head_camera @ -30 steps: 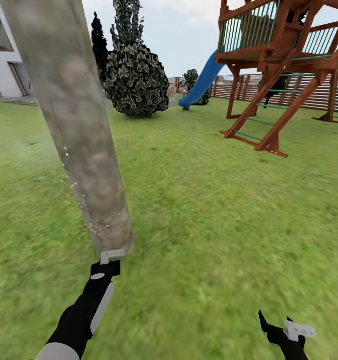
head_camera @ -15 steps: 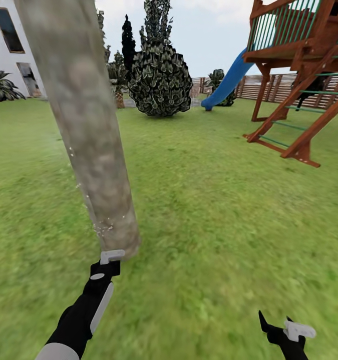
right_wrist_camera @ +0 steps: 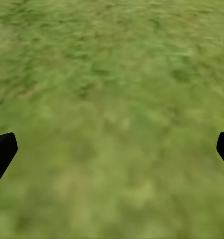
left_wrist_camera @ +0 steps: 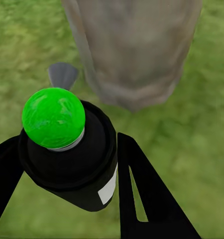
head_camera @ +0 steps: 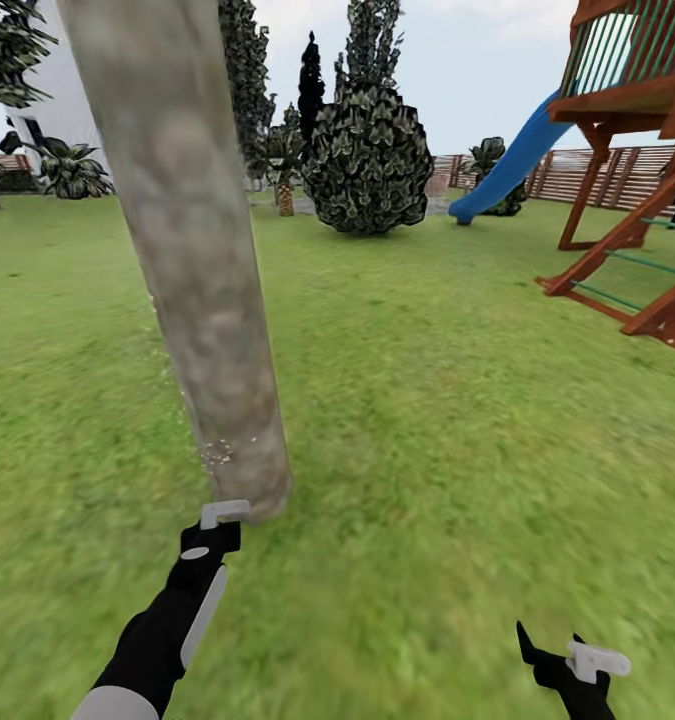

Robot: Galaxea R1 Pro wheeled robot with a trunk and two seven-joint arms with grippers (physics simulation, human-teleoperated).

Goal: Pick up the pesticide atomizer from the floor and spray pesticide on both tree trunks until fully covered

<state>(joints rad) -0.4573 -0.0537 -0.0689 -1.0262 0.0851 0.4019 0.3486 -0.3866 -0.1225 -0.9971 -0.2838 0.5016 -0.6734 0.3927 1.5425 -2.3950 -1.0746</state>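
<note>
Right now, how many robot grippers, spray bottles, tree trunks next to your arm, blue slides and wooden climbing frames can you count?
Black robot grippers: 2 (left gripper, right gripper)
Black spray bottle with round green top: 1
Thick mottled grey-beige tree trunk: 1
Curved blue slide: 1
Red-brown wooden climbing frame: 1
Total: 6

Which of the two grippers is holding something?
The left gripper: it clamps the dark pesticide atomizer with the green top. The right gripper is open over grass.
</note>
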